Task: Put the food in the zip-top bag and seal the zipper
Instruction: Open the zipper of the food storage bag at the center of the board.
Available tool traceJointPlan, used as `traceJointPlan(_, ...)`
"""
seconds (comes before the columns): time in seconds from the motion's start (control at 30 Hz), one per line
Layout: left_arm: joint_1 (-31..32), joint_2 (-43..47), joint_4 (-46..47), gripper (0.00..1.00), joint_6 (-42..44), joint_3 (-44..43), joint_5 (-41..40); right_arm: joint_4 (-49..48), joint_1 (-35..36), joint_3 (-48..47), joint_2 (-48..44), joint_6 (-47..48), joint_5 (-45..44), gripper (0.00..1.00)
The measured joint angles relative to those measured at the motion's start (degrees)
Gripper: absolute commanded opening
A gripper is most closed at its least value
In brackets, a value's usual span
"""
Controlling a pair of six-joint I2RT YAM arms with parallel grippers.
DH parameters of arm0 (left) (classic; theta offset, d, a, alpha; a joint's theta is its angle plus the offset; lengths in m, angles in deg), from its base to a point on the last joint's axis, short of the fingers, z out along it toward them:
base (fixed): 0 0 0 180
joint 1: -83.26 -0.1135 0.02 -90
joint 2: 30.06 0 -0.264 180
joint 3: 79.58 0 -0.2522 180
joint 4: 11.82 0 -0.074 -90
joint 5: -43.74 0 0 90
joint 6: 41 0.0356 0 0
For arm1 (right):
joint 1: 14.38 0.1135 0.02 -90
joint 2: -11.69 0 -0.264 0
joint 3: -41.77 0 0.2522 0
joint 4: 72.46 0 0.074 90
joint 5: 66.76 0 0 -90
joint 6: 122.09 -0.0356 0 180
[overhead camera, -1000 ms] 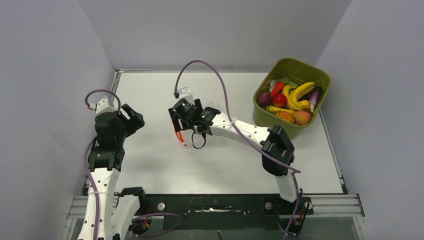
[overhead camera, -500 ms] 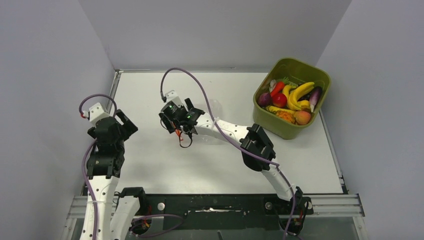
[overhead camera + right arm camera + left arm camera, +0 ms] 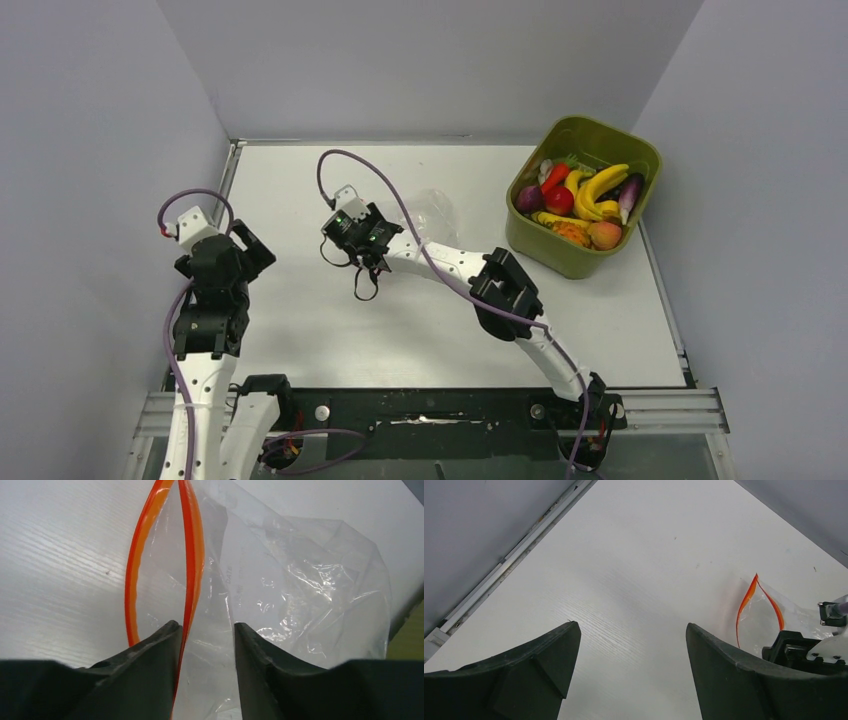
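Observation:
The clear zip-top bag (image 3: 280, 580) lies crinkled on the table ahead of my right gripper (image 3: 205, 627); it also shows in the top view (image 3: 432, 208). Its orange-red zipper (image 3: 192, 550) gapes open. One strip runs between my right fingers along the left one, and the other strip passes outside that finger. The jaws stand a little apart. My left gripper (image 3: 631, 627) is wide open and empty over bare table, left of the bag (image 3: 769, 615). The food, with bananas (image 3: 600, 185), a red fruit (image 3: 560, 200), a peach (image 3: 604, 234) and an eggplant (image 3: 630, 190), lies at the far right.
The food sits in an olive-green bin (image 3: 590, 125) at the table's back right corner. Grey walls close in the left, back and right sides. A purple cable (image 3: 400, 205) arches over the right arm. A metal rail (image 3: 519, 555) runs along the table's left edge.
My right arm has moved lower over the bag, so the orange strip no longer hangs in the top view. My left arm drew back to the left, then stayed still.

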Motion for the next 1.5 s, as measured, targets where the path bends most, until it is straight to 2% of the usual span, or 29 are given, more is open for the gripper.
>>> traceJointPlan(0.17,0.0,-0.5,0.1,0.74,0.0,0.0,1.9,-1.0,0.0,6.0,-3.2,0.5,-2.4,0.08)
traceJointPlan(0.27,0.0,-1.0,0.6,0.73,0.0,0.0,4.3,-1.9,-0.1,11.1,-7.0,0.5,-2.3,0.0)
traceJointPlan(0.43,0.2,-1.5,3.1,0.68,-0.8,1.3,10.9,-2.8,-0.8,15.4,-13.8,-1.2,0.3,0.0)
traceJointPlan(0.53,0.3,-1.9,6.4,0.67,-3.5,3.8,17.9,-3.9,-1.3,17.1,-18.1,-3.8,3.1,0.0)
traceJointPlan(0.63,0.3,-2.4,12.3,0.68,-7.9,8.2,27.9,-5.7,-2.0,19.5,-22.4,-6.7,6.0,0.0)
traceJointPlan(0.77,0.5,-3.9,22.8,0.77,-14.1,14.1,40.6,-8.9,-2.9,22.9,-27.0,-11.0,10.0,0.0)
traceJointPlan(0.9,0.6,-5.9,33.7,0.77,-20.2,17.2,48.6,-12.9,-3.5,26.9,-29.7,-14.0,12.7,0.0)
traceJointPlan(1.07,1.1,-9.1,50.5,0.77,-28.5,21.8,52.7,-15.8,-3.4,29.7,-30.2,-15.7,14.4,0.0)
traceJointPlan(1.13,1.5,-10.7,53.9,0.76,-30.4,22.9,52.7,-16.6,-3.3,30.4,-30.2,-16.1,15.0,0.0)
traceJointPlan(1.33,3.5,-16.0,56.9,0.69,-31.5,21.9,51.3,-18.9,-2.9,31.8,-30.4,-16.2,16.0,0.0)
traceJointPlan(1.5,6.1,-20.1,55.4,0.58,-30.0,18.9,48.5,-19.9,-2.5,32.4,-30.7,-16.0,16.2,0.0)
